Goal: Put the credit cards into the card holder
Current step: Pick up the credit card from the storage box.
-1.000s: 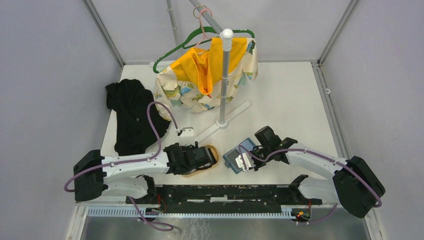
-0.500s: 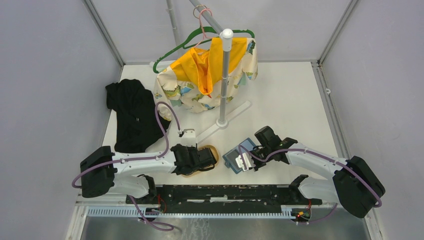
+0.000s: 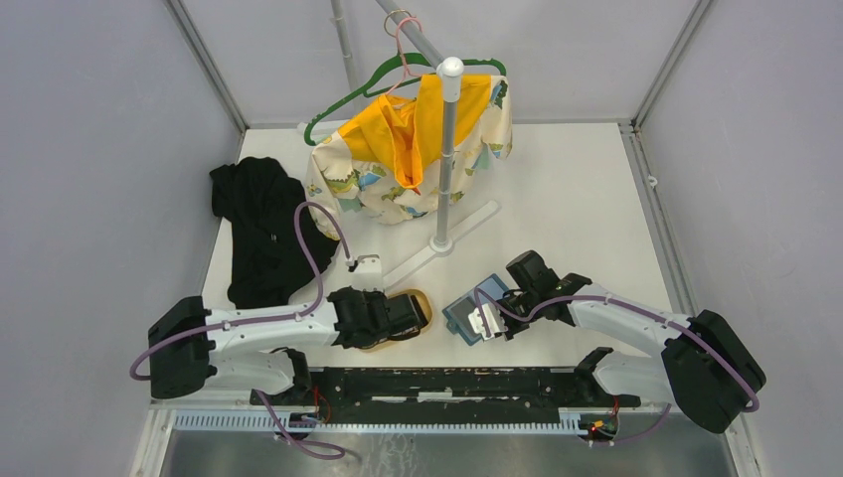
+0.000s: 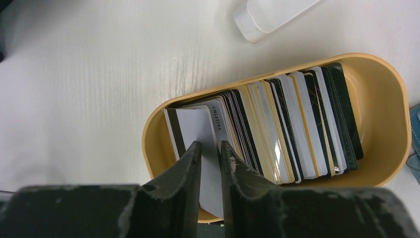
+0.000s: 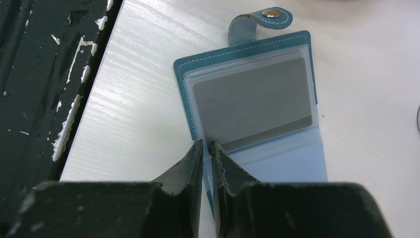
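Reaching into the tan tray [image 4: 384,114], the left end effector [image 4: 209,145] has its jaws down on either side of one white card [image 4: 195,126], with only a slim gap between them. Whether the pads are biting the card yet I cannot tell. This card is the last one at the tray's end that is farthest from the card holder [image 5: 277,166]. It probably gets picked first because it is the outermost and leans a little free of its neighbours.

The rest of the credit cards [image 4: 287,124] stand on edge in the tray, packed in a slanted row of black, white, grey and cream. Standing on edge leaves each card an edge that fingers can straddle.

The card holder lies open on the desk [image 4: 89,74], just beside the tray on the robot's right side, near the tray but apart from it. Its snap tab [image 5: 260,20] is flung outward. One grey card [image 5: 250,101] already sits in the top clear sleeve.

The right end effector [image 5: 206,144] is at the holder's edge away from the tray, with its jaws almost together. As far as its wrist view shows, they pinch the holder's edge near the fold. I judge this grip keeps the holder spread and steady so the sleeve mouth stays exposed for the next card.

The task looks barely begun, since nearly the whole stack is still in the tray.
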Controlling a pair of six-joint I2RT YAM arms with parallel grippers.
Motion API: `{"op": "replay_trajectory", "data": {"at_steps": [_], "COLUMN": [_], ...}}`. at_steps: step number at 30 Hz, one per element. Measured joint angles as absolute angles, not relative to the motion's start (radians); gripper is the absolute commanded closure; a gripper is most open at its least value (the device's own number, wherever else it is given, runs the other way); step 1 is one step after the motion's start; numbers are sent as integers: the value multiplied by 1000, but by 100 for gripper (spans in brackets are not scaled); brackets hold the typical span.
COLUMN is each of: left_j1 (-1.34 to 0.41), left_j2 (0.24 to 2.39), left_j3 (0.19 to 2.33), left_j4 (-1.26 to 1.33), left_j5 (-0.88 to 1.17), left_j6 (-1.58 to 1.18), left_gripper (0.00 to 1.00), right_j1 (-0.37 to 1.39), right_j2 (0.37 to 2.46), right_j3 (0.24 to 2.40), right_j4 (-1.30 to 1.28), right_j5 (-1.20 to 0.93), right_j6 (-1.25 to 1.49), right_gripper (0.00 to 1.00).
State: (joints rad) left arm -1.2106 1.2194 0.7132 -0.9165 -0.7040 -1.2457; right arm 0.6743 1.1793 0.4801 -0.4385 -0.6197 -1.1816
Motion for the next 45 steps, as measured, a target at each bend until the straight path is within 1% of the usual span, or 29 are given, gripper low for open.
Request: {"op": "replay_trajectory", "data": {"at_steps": [20, 24, 27, 32, 34, 35, 38, 39, 41, 42, 44, 45], "left_j1": [-1211, -1211, -1211, -1211, -1211, -1211, -1211, -1211, -1211, -1211, -1211, -1211], "left_j2": [1080, 1050, 1043, 1015, 991, 980, 955, 949, 938, 933, 923, 920], "left_j3": [676, 664, 661, 646, 633, 625, 612, 610, 606, 603, 598, 596], "left_j4": [-945, -942, -943, -933, -924, -917, -906, -905, -902, -900, -896, -893], "left_j5": [-699, -698, -698, -697, -696, -696, -696, -696, -696, -696, -696, -696], "left_j6": [-1246, -1245, -1245, -1245, -1245, -1245, -1244, -1244, -1244, -1244, -1244, -1244], "left_gripper": [75, 76, 76, 77, 77, 77, 77, 77, 77, 77, 77, 77], "right_j1": [674, 674, 674, 678, 688, 699, 751, 775, 822, 842, 880, 897], "right_j2": [1180, 1179, 1179, 1231, 1273, 1299, 1346, 1375, 1453, 1490, 1546, 1565], "right_j3": [480, 490, 537, 704, 770, 790, 796, 804, 832, 847, 862, 862], "right_j4": [-440, -453, -471, -492, -445, -376, -291, -261, -209, -182, -123, -91], "right_j5": [-629, -682, -743, -844, -891, -914, -923, -923, -921, -920, -915, -912], "right_j6": [-1167, -1139, -1102, -1013, -921, -820, -669, -610, -489, -432, -327, -281], "right_gripper": [83, 73, 66, 63, 62, 62, 60, 57, 46, 43, 39, 39]}}
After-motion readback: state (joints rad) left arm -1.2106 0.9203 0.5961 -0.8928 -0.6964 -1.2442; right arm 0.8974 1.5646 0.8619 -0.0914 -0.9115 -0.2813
